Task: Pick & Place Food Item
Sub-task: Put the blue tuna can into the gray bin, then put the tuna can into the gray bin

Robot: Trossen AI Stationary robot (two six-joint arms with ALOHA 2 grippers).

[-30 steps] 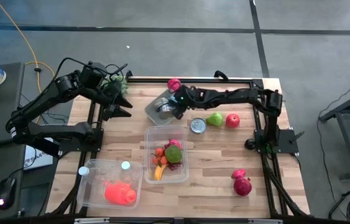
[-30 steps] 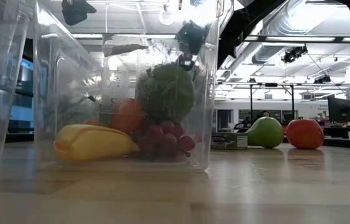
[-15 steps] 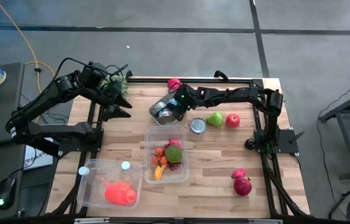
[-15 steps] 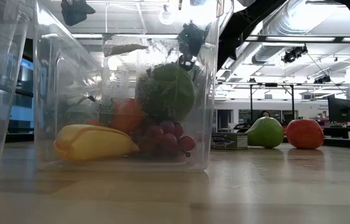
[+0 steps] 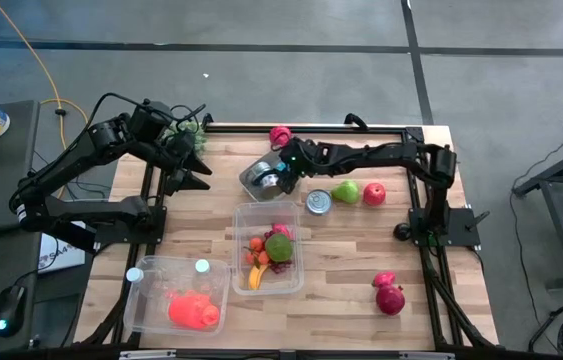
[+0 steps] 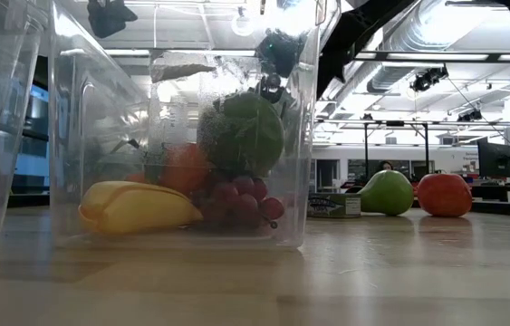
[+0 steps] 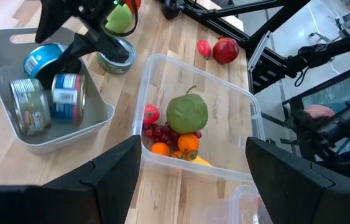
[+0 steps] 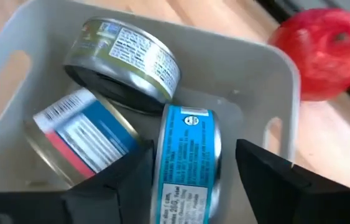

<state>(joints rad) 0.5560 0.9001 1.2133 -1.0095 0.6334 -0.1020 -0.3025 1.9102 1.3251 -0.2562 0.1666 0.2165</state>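
Right gripper is over the grey bin at the table's back centre, fingers spread either side of a blue-banded can standing on edge; a gap shows on each side of it, so nothing is gripped. Two more cans share the bin: a green-label can tilted against the far wall and a blue-and-red can lying on its side, both touching the blue-banded one. The left wrist view shows the same three cans in the bin, with the right arm reaching in from above. A fourth can stands upright on the table just beside the bin, with a green pear next to it and a red apple next to that. A pink fruit lies at the back edge behind the bin. The clear tub at centre holds a banana, grapes, an orange and a large green fruit. A second clear tub at front left holds a red item. Two red fruits lie at front right, touching. Left gripper waits high above the table's back left part, fingers parted, empty.
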